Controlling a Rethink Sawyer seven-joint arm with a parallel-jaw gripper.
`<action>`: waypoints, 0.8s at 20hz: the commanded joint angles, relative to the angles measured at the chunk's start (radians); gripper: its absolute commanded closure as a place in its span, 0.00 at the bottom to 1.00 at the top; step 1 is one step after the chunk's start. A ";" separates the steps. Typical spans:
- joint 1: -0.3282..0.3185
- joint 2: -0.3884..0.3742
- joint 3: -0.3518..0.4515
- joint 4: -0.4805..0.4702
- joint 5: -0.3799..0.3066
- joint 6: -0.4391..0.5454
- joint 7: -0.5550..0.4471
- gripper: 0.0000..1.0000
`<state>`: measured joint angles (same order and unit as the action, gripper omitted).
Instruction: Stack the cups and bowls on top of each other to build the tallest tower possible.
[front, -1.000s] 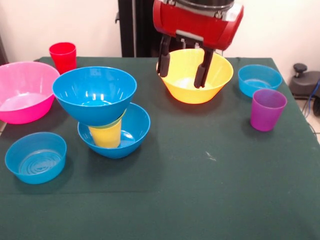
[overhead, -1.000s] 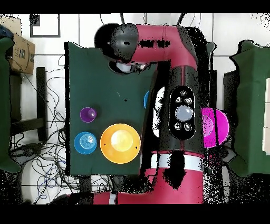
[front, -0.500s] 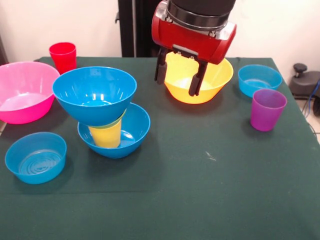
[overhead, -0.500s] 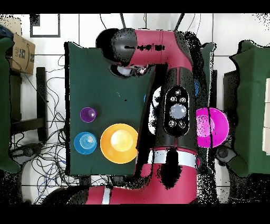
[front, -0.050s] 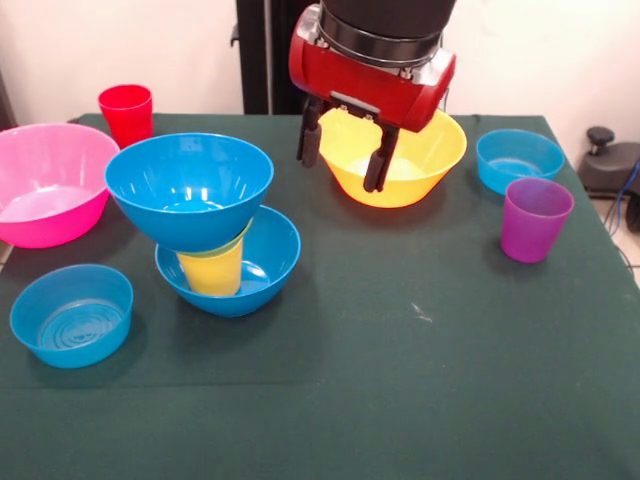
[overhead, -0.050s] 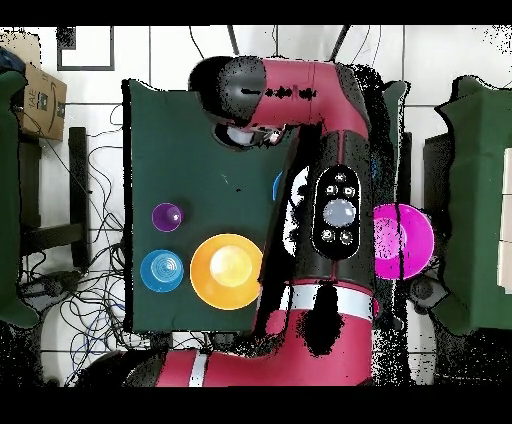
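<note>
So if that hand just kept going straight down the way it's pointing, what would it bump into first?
Probably the green tablecloth well in front of the yellow-orange bowl; the hand hangs open over bare cloth, and depth is hard to judge.

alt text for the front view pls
An open robot hand hangs empty above a green table, in front of a yellow bowl. Left of it stands a short tower: blue bowl, yellow cup, blue bowl; loose bowls and cups surround it.
</note>
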<state>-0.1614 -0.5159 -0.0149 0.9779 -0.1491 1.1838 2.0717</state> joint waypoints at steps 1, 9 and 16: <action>0.035 0.004 0.001 0.010 0.018 0.007 0.183 0.00; 0.048 0.010 -0.023 0.002 0.044 0.010 0.169 0.00; 0.055 0.012 -0.038 -0.002 0.061 0.017 0.155 0.00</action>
<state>-0.1292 -0.5100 -0.0799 0.9779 -0.1007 1.1838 2.0717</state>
